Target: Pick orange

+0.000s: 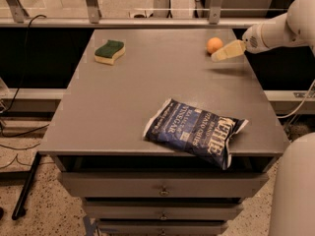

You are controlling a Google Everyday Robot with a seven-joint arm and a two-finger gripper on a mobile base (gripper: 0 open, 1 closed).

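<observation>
The orange (214,44) is a small round fruit resting on the grey table (147,92) near its far right corner. My gripper (219,55) hangs over the table's right side on a white arm that comes in from the right. Its tan tip points left and sits just to the right of and slightly nearer than the orange, very close to it. It holds nothing that I can see.
A green-and-yellow sponge (109,51) lies at the far left of the table. A blue chip bag (195,131) lies near the front right edge. Drawers sit below the tabletop. Rails and glass stand behind the table.
</observation>
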